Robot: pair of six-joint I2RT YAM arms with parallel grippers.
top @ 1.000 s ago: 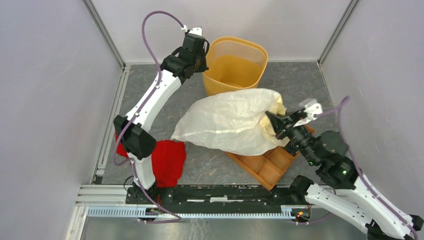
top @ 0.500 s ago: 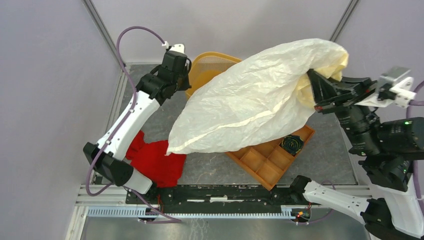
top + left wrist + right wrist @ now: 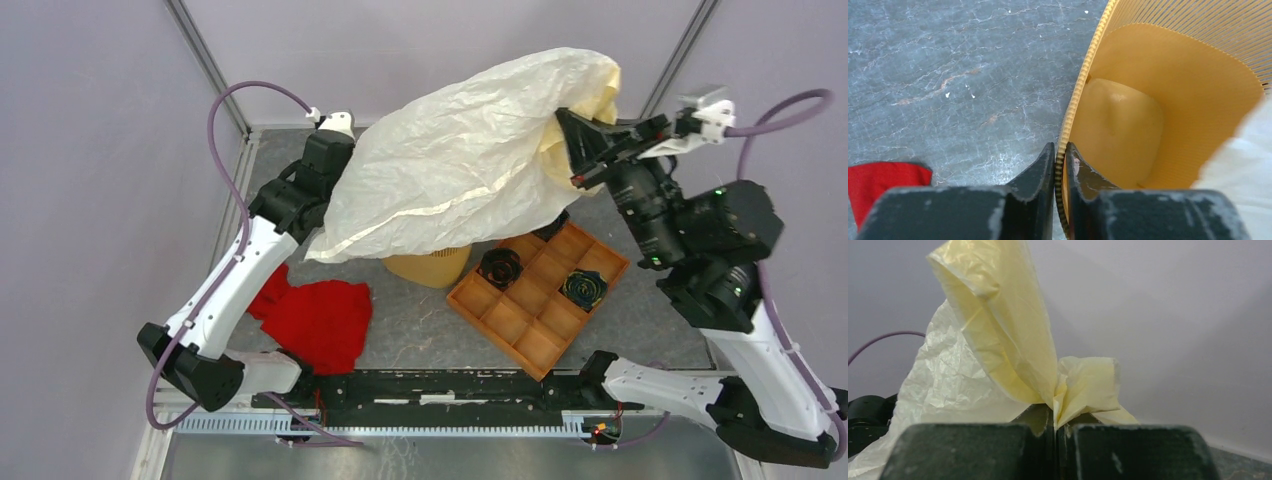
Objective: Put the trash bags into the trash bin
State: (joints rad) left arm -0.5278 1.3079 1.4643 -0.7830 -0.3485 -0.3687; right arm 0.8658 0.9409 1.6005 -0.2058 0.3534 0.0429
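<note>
You have the trash bag (image 3: 460, 165) billowed up above the tabletop (image 3: 948, 75) toward 12 o'clock, its bunched edge clamped in the right tool (image 3: 1055, 424). It covers most of the trash bin (image 3: 1128, 100) beneath; your left tool (image 3: 1060, 155) pinches the bin's rim. A compartment tray (image 3: 540, 345) lies at the bin's 4 o'clock.

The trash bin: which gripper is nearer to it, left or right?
Left. The left gripper is shut on the rim of the trash bin. The right gripper is raised off to the bin's right, shut on the trash bag.
</note>
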